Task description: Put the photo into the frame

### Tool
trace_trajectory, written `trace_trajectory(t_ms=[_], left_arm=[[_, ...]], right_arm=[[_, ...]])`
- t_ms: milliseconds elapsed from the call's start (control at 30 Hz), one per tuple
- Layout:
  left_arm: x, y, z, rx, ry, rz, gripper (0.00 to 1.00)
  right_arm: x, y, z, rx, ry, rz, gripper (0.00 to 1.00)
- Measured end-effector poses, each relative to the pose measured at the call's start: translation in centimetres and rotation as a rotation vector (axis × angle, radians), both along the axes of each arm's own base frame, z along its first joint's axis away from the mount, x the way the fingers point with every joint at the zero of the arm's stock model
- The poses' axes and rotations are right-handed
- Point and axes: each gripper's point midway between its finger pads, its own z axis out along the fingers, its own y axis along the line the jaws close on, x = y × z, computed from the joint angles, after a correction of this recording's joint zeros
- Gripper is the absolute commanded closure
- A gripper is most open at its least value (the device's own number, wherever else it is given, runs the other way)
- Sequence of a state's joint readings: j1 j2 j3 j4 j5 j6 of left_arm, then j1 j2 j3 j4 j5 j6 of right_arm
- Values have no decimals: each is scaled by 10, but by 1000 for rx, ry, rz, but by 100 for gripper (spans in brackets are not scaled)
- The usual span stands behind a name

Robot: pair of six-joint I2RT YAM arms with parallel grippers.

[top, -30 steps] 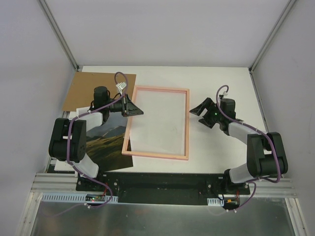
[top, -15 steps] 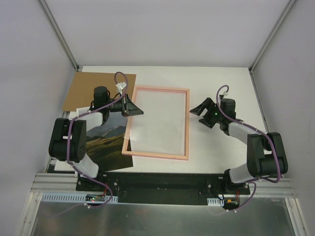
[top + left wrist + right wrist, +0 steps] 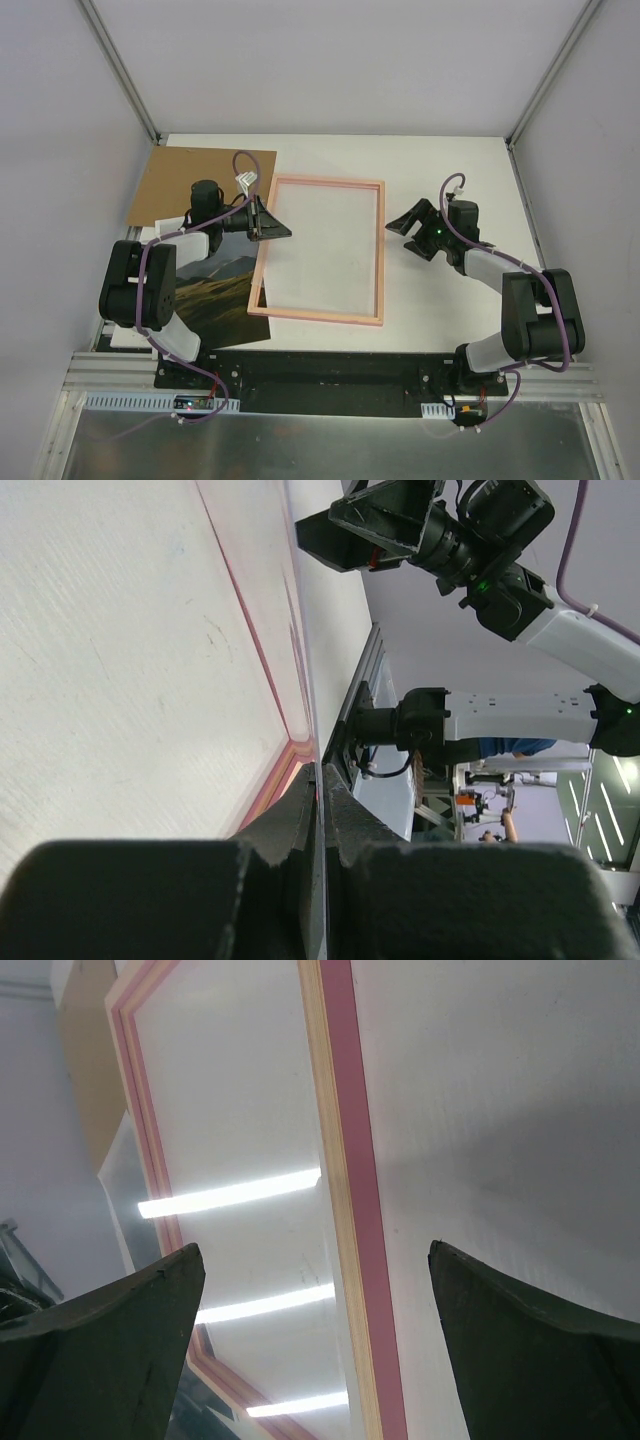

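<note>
The salmon-pink frame lies flat mid-table. The photo, a dark mountain landscape, lies face up to its left, partly under my left arm, its near right corner at the frame's border. My left gripper is over the frame's left border, shut on a thin clear sheet seen edge-on between its fingers. That sheet overhangs the frame's left border. My right gripper hovers open at the frame's right border, holding nothing; its midpoint is just outside that border.
A brown cardboard board lies at the back left, partly under the left arm. A white sheet shows by the left arm's base. Enclosure walls stand close on both sides, and a metal rail runs along the near edge.
My left gripper has barely moved, still shut on the thin sheet. The right arm has not moved.
</note>
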State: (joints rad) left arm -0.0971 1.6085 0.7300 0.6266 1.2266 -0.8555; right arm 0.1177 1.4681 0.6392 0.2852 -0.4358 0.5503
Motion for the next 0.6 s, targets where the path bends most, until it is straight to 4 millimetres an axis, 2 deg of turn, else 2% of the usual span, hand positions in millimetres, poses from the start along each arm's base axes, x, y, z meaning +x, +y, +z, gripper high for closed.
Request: trace_trajectory(t_ms=[600], left_arm=[[-2,-6,2,-12,-13,-15,100]], right_arm=[[0,1,1,6,-2,7,4]])
